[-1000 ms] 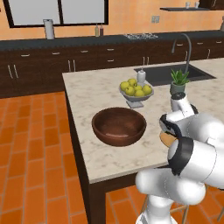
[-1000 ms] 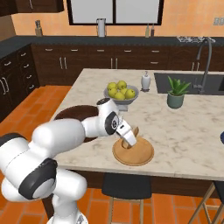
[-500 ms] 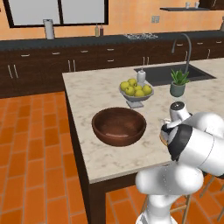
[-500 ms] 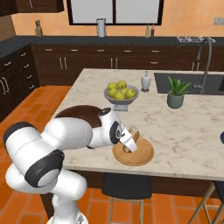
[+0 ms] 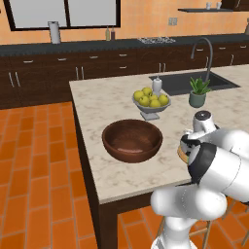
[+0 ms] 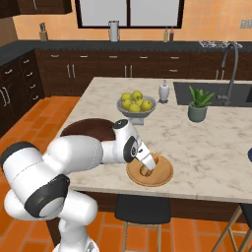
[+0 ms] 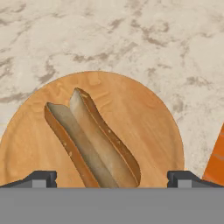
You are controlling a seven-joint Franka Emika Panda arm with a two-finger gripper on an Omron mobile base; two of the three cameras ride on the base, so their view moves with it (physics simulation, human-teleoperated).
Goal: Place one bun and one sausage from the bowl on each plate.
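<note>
On the marble island counter (image 6: 206,142), the gripper (image 6: 149,165) hangs low over the tan plate (image 6: 165,175), where a bun (image 6: 145,172) lies. The dark bowl (image 6: 83,129) sits behind the arm; a fruit bowl (image 6: 136,104) and potted plant (image 6: 198,105) stand farther back.

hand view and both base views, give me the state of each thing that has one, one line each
gripper: open, jaws wide apart over the plate
bun: lying flat on the plate, split side up, not held
plate: flat on the counter, holds one bun, no sausage
bowl: upright on the counter, looks empty inside
fruit bowl: upright, full of yellow-green fruit
</note>
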